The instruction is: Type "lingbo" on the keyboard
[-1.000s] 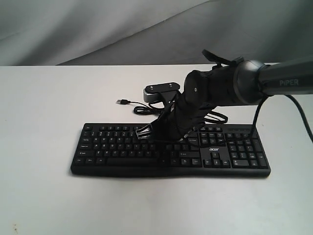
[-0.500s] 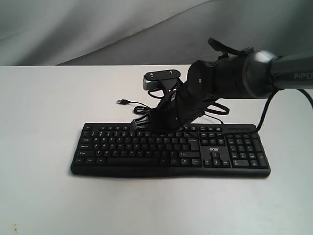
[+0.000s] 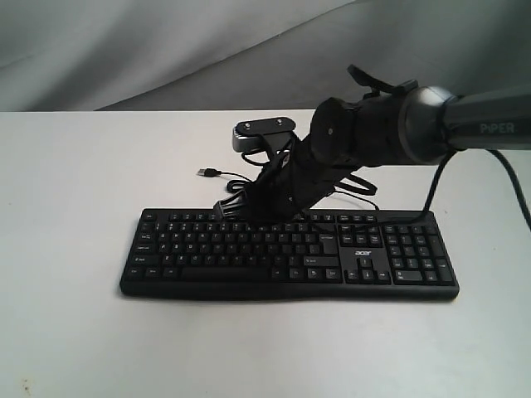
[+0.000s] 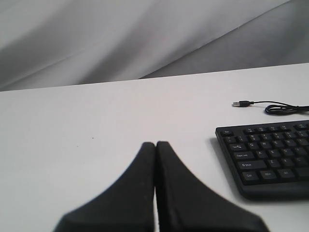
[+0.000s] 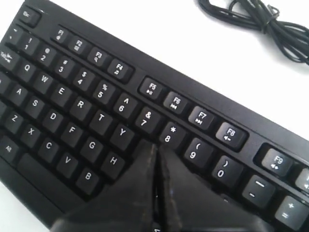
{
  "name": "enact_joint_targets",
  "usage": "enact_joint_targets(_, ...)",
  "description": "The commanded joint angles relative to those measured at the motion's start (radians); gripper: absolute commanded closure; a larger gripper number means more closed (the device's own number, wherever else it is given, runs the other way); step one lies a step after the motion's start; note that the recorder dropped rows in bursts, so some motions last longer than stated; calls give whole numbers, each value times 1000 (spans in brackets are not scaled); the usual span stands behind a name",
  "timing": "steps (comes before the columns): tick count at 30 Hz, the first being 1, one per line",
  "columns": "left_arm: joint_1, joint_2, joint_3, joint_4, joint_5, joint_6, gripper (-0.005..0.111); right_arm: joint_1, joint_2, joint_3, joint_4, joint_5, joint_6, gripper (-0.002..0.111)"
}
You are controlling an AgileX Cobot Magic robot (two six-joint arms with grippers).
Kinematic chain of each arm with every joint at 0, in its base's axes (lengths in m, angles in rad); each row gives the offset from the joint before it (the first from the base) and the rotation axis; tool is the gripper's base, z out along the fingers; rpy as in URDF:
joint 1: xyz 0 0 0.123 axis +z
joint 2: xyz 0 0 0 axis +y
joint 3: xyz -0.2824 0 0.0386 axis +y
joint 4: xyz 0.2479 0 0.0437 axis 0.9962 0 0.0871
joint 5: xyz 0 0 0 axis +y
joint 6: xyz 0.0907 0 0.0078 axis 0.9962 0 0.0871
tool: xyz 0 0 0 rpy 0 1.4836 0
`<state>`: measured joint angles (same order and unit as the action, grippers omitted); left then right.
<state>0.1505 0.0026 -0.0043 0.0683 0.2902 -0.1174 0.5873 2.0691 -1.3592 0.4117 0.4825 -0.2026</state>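
The black keyboard [image 3: 207,249] lies across the middle of the white table [image 3: 75,182], its white acer logo [image 3: 362,240] left of the number pad. My right gripper [image 3: 226,206] reaches in from the right and sits shut over the upper key rows. In the right wrist view the shut right gripper [image 5: 155,145] points between the Y, H and 8 keys and hides the key beneath its tips. Whether it touches a key cannot be told. My left gripper [image 4: 156,144] is shut over bare table, left of the keyboard [image 4: 263,154]. It does not show in the exterior view.
The thin black cable [image 3: 245,182] coils behind the keyboard, and its USB plug [image 3: 207,172] lies loose on the table. The same coil [image 5: 256,19] shows in the right wrist view. A grey cloth backdrop [image 3: 166,50] hangs behind the table's far edge.
My right gripper has moved left and lifted toward the keyboard's back rows over the last second. Keyboard and cable have stayed put.
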Motion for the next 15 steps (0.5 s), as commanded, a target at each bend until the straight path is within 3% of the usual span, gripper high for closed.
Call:
enact_joint_targets(1,2,-3,4,-8,-5,-4,106,-9,29,-16,21,25,-10,108)
enact_joint_targets(15,2,-3,4,-8,-5,-4,106,-9,31,-16,30,-3,-48,108)
